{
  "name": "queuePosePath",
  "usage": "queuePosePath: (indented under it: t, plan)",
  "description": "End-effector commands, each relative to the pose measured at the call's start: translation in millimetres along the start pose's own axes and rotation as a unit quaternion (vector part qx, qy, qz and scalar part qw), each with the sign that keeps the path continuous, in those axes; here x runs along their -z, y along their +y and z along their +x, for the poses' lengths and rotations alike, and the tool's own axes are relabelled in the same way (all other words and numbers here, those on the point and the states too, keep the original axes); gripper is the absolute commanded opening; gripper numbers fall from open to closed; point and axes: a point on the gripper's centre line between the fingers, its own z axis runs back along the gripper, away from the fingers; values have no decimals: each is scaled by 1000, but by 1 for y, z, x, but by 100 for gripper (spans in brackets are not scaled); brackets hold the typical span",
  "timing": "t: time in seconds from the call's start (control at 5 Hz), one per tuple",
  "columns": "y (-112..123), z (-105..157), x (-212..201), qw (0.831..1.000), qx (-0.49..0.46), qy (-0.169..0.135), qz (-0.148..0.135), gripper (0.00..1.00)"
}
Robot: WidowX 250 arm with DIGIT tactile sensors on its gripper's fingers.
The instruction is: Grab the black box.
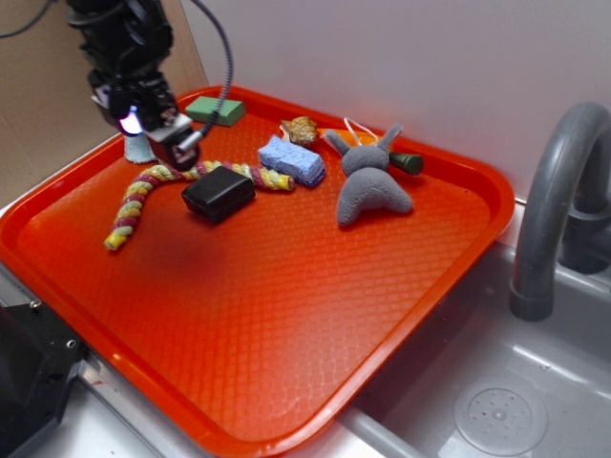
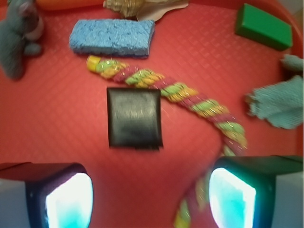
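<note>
A: Hand [image 2: 149, 199]?
B: Wide open, empty, raised over the tray's [image 1: 286, 324] back-left part.
A: Black box [image 2: 134, 118]?
B: Flat on tray, just ahead of fingers [image 2: 69, 197], touching braided rope [image 2: 190, 97]; blue sponge [image 2: 112, 37] beyond.

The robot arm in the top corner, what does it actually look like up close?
The arm is black and chunky, with a dark cable looping off its side. Its gripper ends in two black-framed fingers whose pads glow white to cyan in the wrist view. A small bluish-purple light shines near the gripper's base in the exterior view.
</note>
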Motion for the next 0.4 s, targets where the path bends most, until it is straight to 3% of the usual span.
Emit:
queuePosePath:
  t: [0.0, 0.2]
  plan:
    - [-23, 32, 59, 1000, -11, -28, -1, 100]
    - [-15, 55, 104, 1000, -16, -5, 17, 50]
